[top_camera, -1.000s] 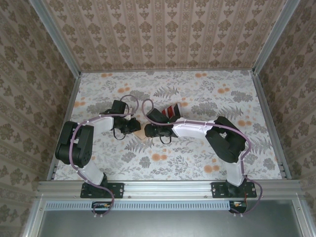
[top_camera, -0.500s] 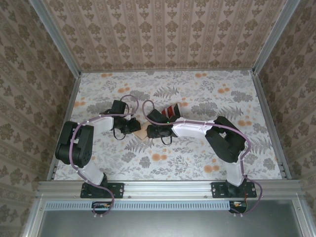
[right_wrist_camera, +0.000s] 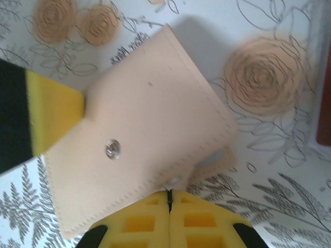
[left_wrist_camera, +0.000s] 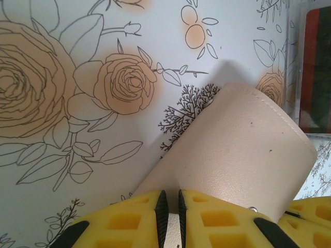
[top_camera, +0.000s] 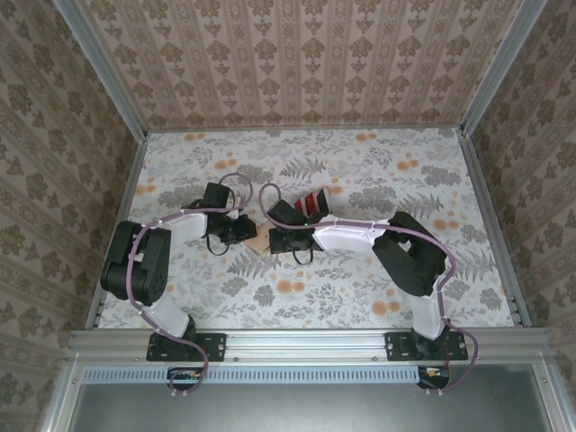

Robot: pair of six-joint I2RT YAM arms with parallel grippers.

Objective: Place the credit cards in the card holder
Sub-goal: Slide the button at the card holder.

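Card holder (top_camera: 260, 243) lies folded mid-table, your left gripper (left_wrist_camera: 169, 200) and right gripper (right_wrist_camera: 169, 199) each pinching an edge; credit cards (top_camera: 312, 200) sit at its 2 o'clock, seemingly none loaded yet.

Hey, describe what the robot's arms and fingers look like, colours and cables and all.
Both the left arm and right arm have white shells between bulky black joints. A mauve cable loops along each. The left fingers and right fingers are yellow blocks with square recesses.
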